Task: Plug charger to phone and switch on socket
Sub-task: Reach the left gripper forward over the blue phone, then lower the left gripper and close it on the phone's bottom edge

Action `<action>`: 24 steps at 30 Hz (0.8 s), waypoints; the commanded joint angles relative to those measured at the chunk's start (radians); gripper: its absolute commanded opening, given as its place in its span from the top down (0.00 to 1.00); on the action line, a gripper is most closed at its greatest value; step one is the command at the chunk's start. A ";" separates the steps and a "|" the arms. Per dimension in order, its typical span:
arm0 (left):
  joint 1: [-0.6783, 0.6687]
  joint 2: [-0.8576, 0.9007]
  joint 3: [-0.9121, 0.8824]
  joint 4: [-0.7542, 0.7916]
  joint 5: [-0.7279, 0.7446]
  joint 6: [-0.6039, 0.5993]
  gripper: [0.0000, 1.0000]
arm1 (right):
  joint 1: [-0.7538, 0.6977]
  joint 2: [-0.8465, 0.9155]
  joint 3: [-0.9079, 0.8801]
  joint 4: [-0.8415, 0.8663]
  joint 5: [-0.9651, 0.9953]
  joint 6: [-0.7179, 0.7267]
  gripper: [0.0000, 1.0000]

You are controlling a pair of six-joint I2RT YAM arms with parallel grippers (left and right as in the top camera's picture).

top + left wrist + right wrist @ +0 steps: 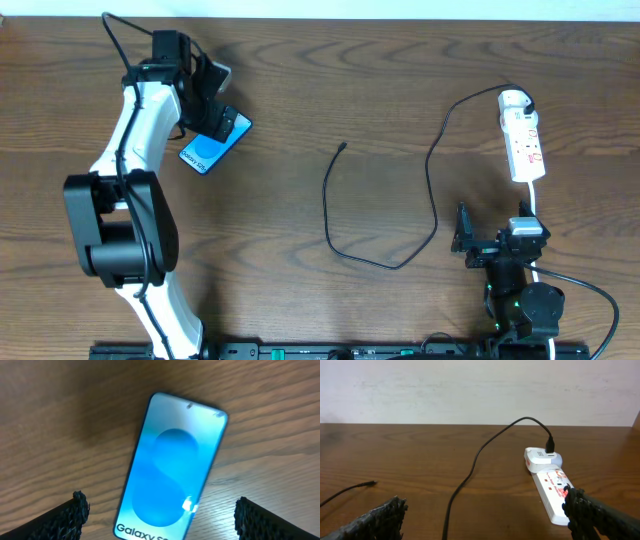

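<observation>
The phone (222, 138) lies flat and screen-up near the far left corner of the worktop (300, 80), turned on a diagonal. The left arm (140, 130) reaches over it, probably so that the phone can be gripped and steadied while the plug goes in. In the left wrist view the left jaws are spread wide. One finger (70, 517) shows on each side of the phone's lower end, and both look clear of its edges, so they hold nothing; they hover above it and do not rest on the wood. The black cable (330, 215) lies loose across the middle of the worktop. Its plug tip (342, 148) points toward the far edge, well apart from the phone, so the plugging-in is not yet done. From there the cable loops toward the near edge and climbs to the white adapter (515, 100), which sits in the far end of the power strip (525, 150) by the right edge. The right arm (512, 262) waits at the near right corner, facing the strip, likely placed to reach the cable or the switch. The right jaws are also spread wide and empty, and one finger (600, 517) shows just beside the strip's near end in the right wrist view.
</observation>
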 commanded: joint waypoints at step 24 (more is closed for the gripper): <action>0.002 0.163 0.013 0.000 0.024 0.047 0.06 | 0.007 -0.006 -0.004 -0.001 0.008 -0.010 0.01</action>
